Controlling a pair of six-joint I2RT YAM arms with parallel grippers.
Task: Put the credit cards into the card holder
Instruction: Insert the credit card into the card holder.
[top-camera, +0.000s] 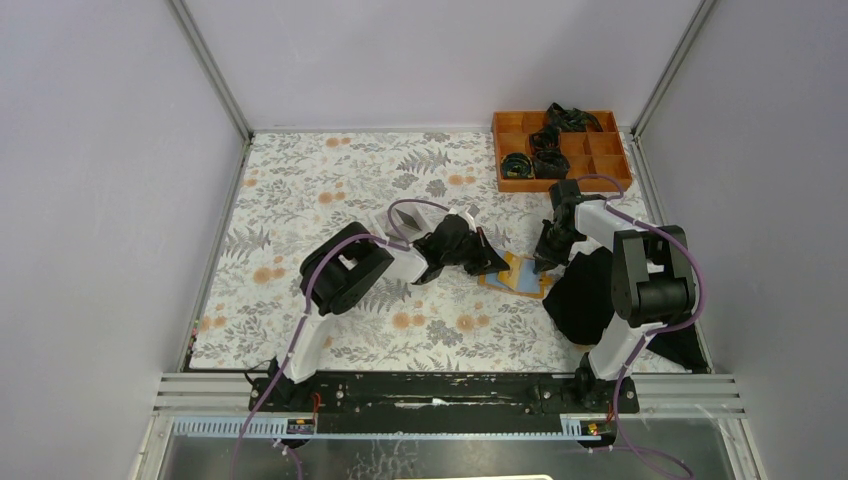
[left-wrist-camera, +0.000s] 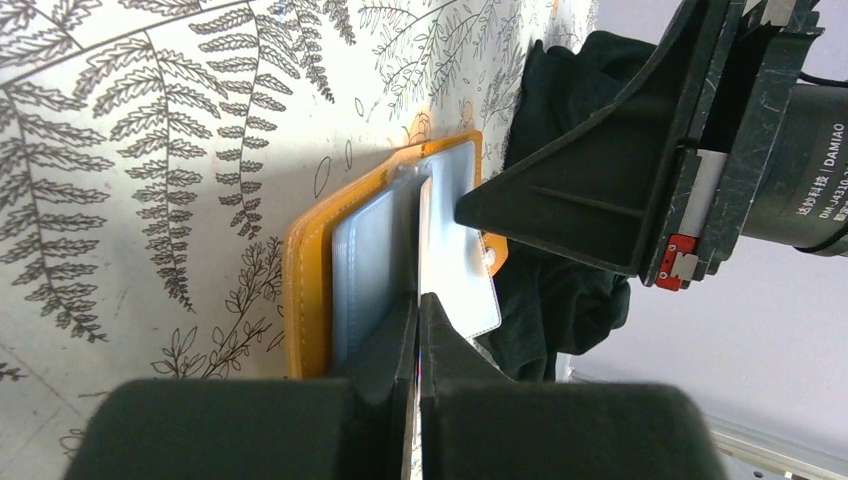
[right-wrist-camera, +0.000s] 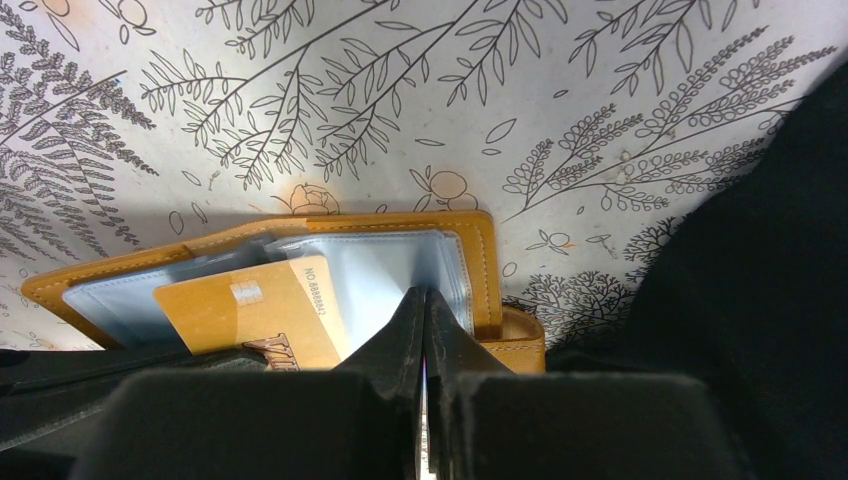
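Observation:
The orange-tan card holder (top-camera: 512, 282) lies open on the patterned table between both grippers, its pale sleeves (right-wrist-camera: 380, 270) facing up. My left gripper (left-wrist-camera: 420, 295) is shut on a gold credit card (right-wrist-camera: 240, 315). That card, seen nearly edge-on as a pale sheet (left-wrist-camera: 455, 260), slants over the holder's pale sleeves. From the other side my right gripper (right-wrist-camera: 425, 292) is shut with its tips pinching a pale sleeve near the holder's stitched rim (right-wrist-camera: 485, 260). In the top view the left gripper (top-camera: 490, 262) and right gripper (top-camera: 545, 265) flank the holder closely.
A black cloth (top-camera: 585, 295) lies bunched just right of the holder, under the right arm, and shows as a dark mass (right-wrist-camera: 760, 250) beside the right fingers. An orange compartment tray (top-camera: 560, 185) with dark items stands at the back right corner.

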